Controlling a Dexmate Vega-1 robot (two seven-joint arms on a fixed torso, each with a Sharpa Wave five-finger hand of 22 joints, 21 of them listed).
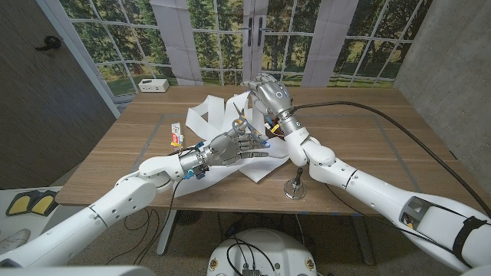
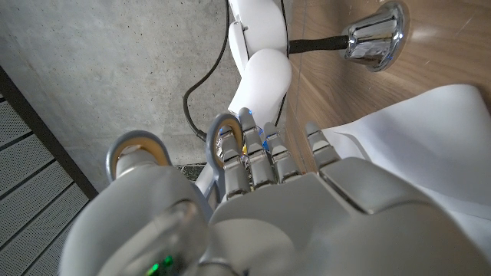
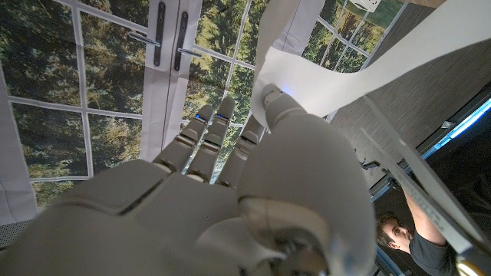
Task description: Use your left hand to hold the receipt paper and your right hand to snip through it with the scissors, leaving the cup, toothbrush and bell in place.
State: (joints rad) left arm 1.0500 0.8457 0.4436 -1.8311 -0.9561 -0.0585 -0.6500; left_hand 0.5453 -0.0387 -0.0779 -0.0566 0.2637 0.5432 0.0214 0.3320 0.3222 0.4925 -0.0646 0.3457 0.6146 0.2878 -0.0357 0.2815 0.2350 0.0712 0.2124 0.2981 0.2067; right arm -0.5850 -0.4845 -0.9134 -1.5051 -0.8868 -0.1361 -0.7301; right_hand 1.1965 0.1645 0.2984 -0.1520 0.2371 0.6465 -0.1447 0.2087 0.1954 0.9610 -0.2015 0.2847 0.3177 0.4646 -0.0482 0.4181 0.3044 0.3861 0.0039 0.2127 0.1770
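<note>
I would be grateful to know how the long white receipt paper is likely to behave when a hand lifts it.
The long white receipt paper probably handles as light and floppy: it lies in loose loops and folds across the wooden table. A strip curves unsupported in the right wrist view, so it may sag or twist under scissors.

Left arm reaches in from 7 o'clock, its hand [image 1: 236, 146] at table centre, fingers extended toward 3 o'clock; right arm enters from 4 o'clock, its hand [image 1: 270, 95] raised, fingers curled.
</note>
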